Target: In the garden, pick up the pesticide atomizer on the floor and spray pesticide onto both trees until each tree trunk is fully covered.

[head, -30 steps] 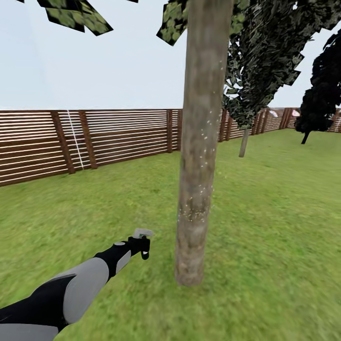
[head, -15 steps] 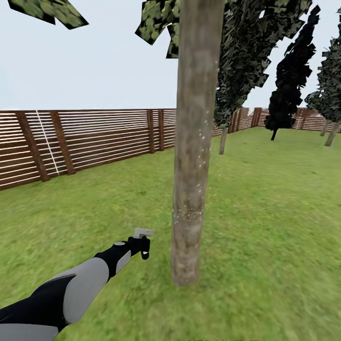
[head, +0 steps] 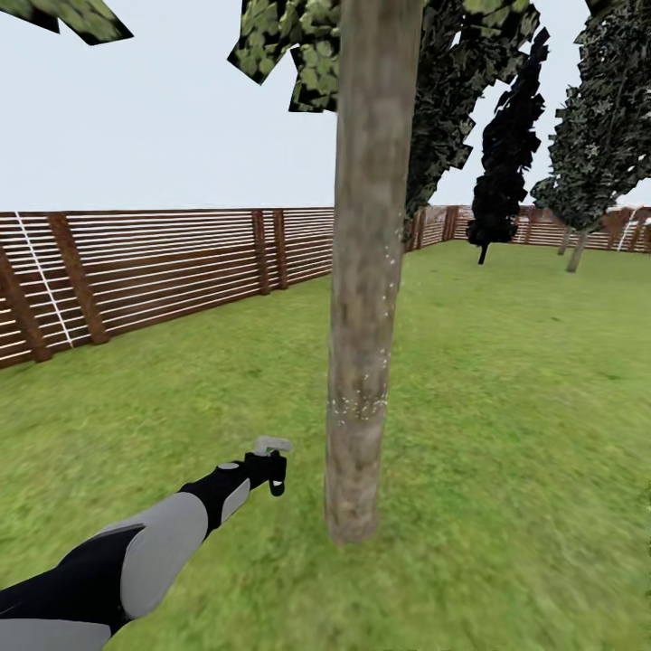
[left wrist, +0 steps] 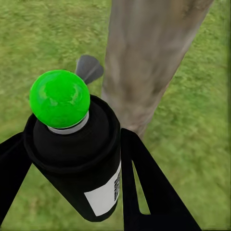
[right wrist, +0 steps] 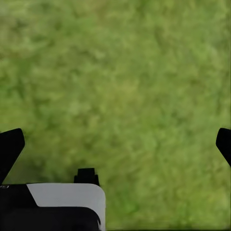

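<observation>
Left arm extends fwd over the lawn (head: 506, 380); left gripper (head: 271, 470) is clamped on the spray bottle (left wrist: 79, 159), black body w/ green cap, label facing out, one finger (left wrist: 149, 187) pressed to each side. Pale trigger head (head: 271, 444) sits atop the gripper in head view. Bottle is held just beside the tree trunk (head: 366, 271), near its base, not touching. Faint white specks (head: 357, 402) dot the trunk's lower and mid part. Slatted wood fence (head: 163, 271) runs along the lawn's far edge; dark cypress (head: 502, 154) stands further back. Right gripper (right wrist: 115, 144): fingers spread wide, nothing between, over grass.
</observation>
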